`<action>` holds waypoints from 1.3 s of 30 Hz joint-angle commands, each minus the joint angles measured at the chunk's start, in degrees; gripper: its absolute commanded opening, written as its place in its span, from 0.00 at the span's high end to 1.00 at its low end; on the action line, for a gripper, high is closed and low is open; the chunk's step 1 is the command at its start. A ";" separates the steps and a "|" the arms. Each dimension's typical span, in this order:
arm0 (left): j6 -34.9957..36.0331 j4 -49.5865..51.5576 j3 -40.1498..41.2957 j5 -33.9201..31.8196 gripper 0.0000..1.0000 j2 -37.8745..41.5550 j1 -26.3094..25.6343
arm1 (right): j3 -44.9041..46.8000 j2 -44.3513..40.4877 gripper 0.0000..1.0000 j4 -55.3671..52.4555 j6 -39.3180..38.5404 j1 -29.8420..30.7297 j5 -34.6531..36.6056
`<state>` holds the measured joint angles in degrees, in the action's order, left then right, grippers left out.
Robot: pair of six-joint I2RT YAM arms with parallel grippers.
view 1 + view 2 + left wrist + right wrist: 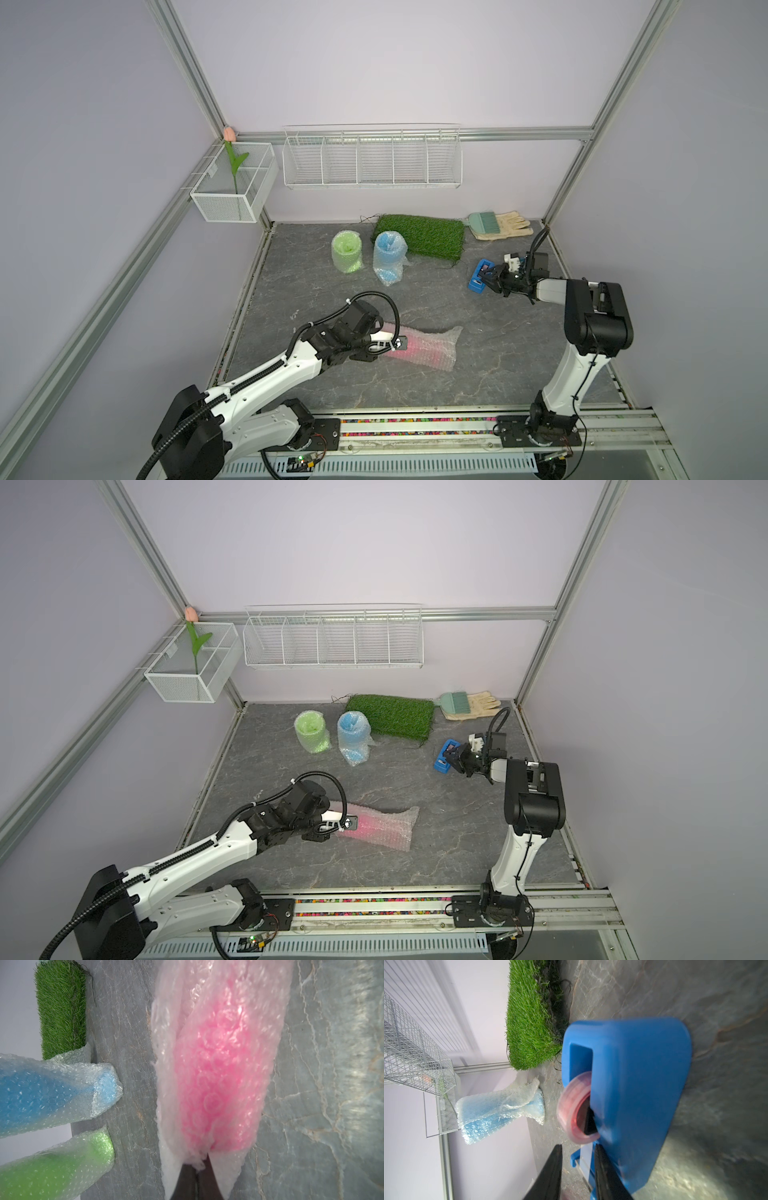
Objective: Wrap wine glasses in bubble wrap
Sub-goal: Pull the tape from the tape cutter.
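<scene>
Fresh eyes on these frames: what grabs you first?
The pink goblet, rolled in bubble wrap, lies front-centre, the left hand shut on the wrap's end. Behind it the green goblet and blue goblet stand wrapped near the grass mat; the right hand is at the blue tape dispenser.

Grey tabletop (pixel 457 374) with wrapped goblets (pixel 347 253), grass mat (pixel 419 235), glove (pixel 509 226), tape dispenser (pixel 476 284).

Ahead of the left gripper (pixel 196 1167), the bubble wrap (pixel 218 1064) is crinkly clear plastic, shiny on its bubbles, over a matt, veined stone-look tabletop (pixel 332 1084). Before the right gripper (pixel 578 1151), the tape dispenser (pixel 633 1084) is smooth blue plastic, its tape roll (pixel 566 1105) glossy.
</scene>
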<state>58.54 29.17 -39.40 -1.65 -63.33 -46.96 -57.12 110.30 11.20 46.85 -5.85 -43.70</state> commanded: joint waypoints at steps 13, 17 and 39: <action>0.54 -0.60 0.47 0.60 0.97 -0.82 -0.31 | 1.80 2.73 0.85 7.06 7.82 0.42 -0.86; 0.52 -0.46 0.47 0.62 0.97 -0.78 -0.32 | 1.76 1.54 0.93 8.66 9.91 0.27 -1.19; 0.72 0.19 0.22 0.87 0.97 -0.28 -0.25 | 15.20 -27.03 0.93 1.89 15.48 5.05 1.10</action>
<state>58.57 29.02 -39.40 -1.63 -63.86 -46.96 -43.75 86.70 15.03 61.14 -2.15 -42.96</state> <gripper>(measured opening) 0.047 0.069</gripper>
